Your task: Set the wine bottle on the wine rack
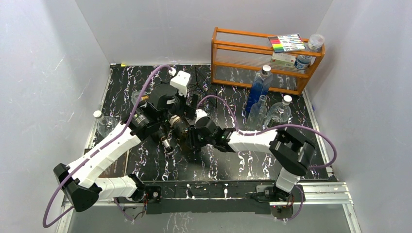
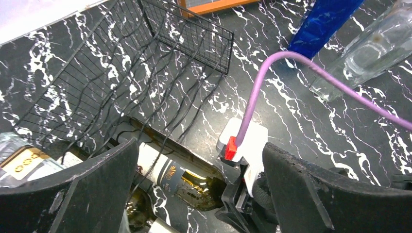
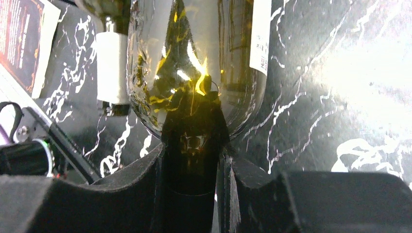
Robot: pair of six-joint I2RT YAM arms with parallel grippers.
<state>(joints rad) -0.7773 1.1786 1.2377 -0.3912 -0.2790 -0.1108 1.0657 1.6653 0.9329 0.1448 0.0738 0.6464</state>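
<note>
R wrist cam: right gripper (image 3: 192, 167) clenched on dark neck of wine bottle (image 3: 194, 63), pads (image 3: 138, 184) pressed in from both sides. Amber-green glass body beyond, edge of white label at top right. Just left of it, a 2nd bottle (image 3: 111, 68) w/ white neck band, plus a booklet (image 3: 22, 39) in the corner. Close detail of the grip visible only here.

L wrist cam: left gripper (image 2: 199, 145) released, fingers (image 2: 82, 194) spread wide, nothing pinched between. Past them, wine rack (image 2: 111, 73), a black wire lattice lying on marbled table (image 2: 301, 121). Wine bottle on its side at rack's near edge, label up, thin wires crossing in front of it. Can't tell whether resting on those wires or on the table. Also in this view: purple cable (image 2: 272, 82) running into a white and red plug, blue bottle (image 2: 325, 24), clear bottle (image 2: 374, 48) beside it, strip of orange shelf (image 2: 214, 6) past rack's far end.

Top cam: both arms meeting mid-table, wrists crowded together, covering bottle and grip alike. Rack wires barely legible vs dark marbling. Seen only from above: marker pack on top of shelf at far right, 1 more clear bottle by left wall (image 1: 102, 121), well apart from the rest.
</note>
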